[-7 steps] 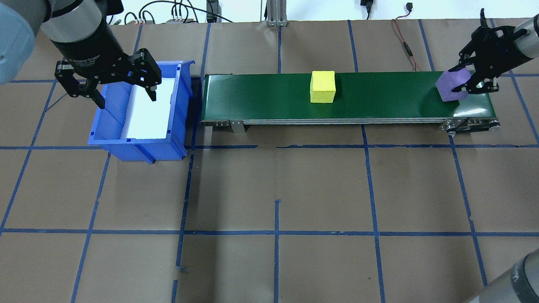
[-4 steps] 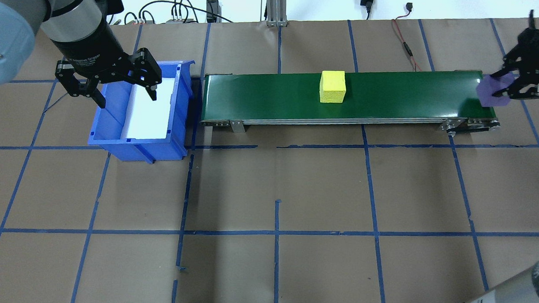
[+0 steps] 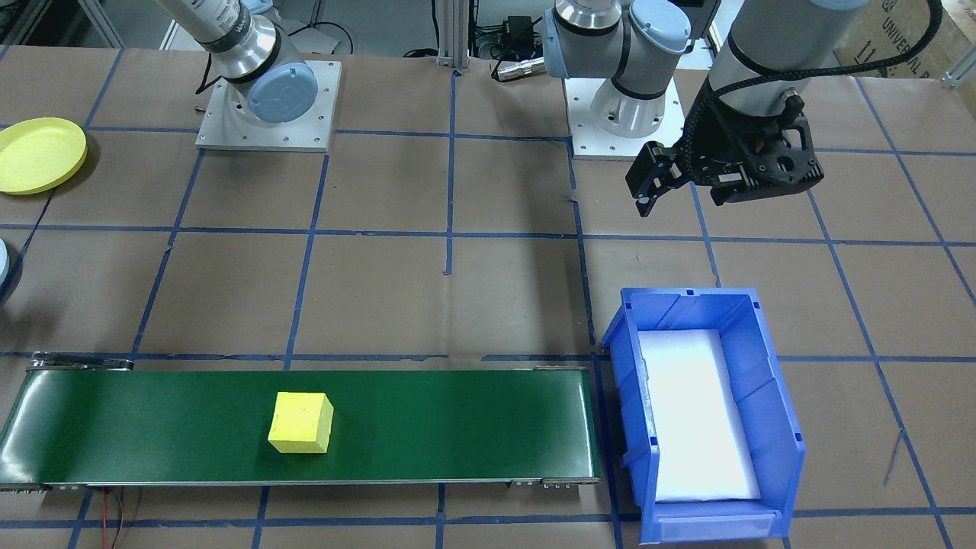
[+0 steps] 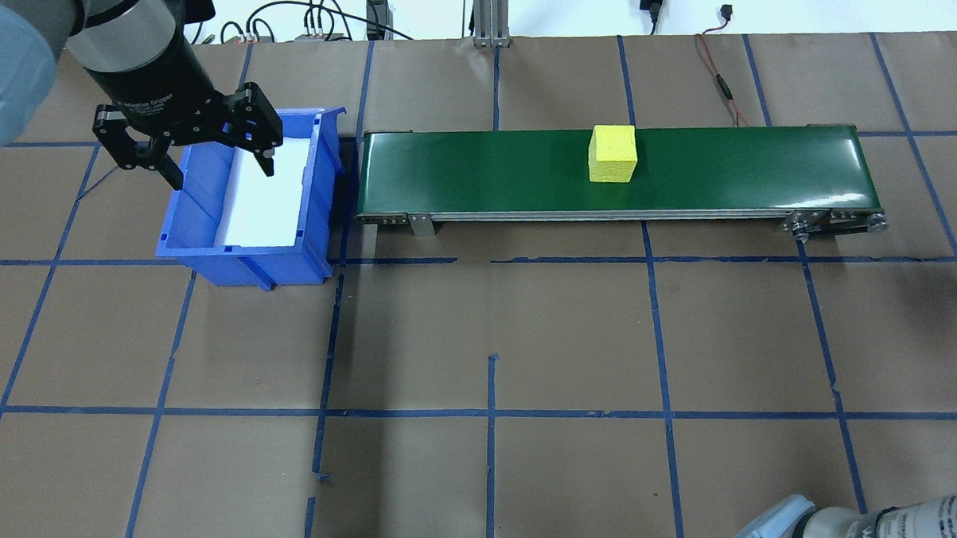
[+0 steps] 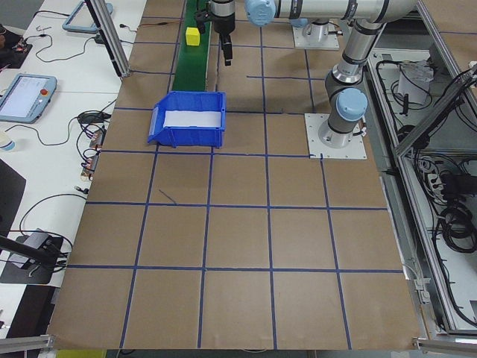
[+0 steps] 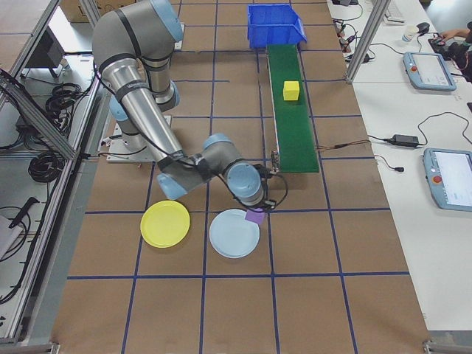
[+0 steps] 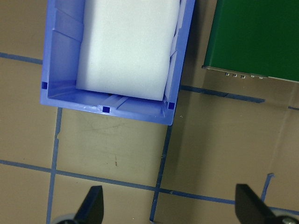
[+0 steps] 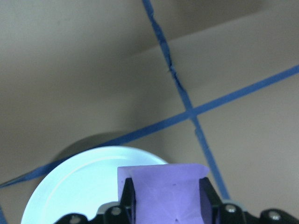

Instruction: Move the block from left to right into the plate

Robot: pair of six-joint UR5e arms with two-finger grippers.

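While the right tool [image 8: 167,205] grips the purple block [image 6: 255,216], the carry to the plate is under way.

Just off the green belt's [image 6: 295,140] right end, the block hangs above the rim of a pale blue plate [image 6: 228,237]; the yellow plate [image 6: 165,223] lies beside that one, further out from the belt. The next move, I judge, calls for shifting further over the pale blue plate, lowering, then letting go. A yellow block [image 6: 291,90] sits midway along the belt. Beyond the belt's left end, the left tool [image 4: 221,176] hovers spread and unladen beside the blue bin [image 4: 201,247].
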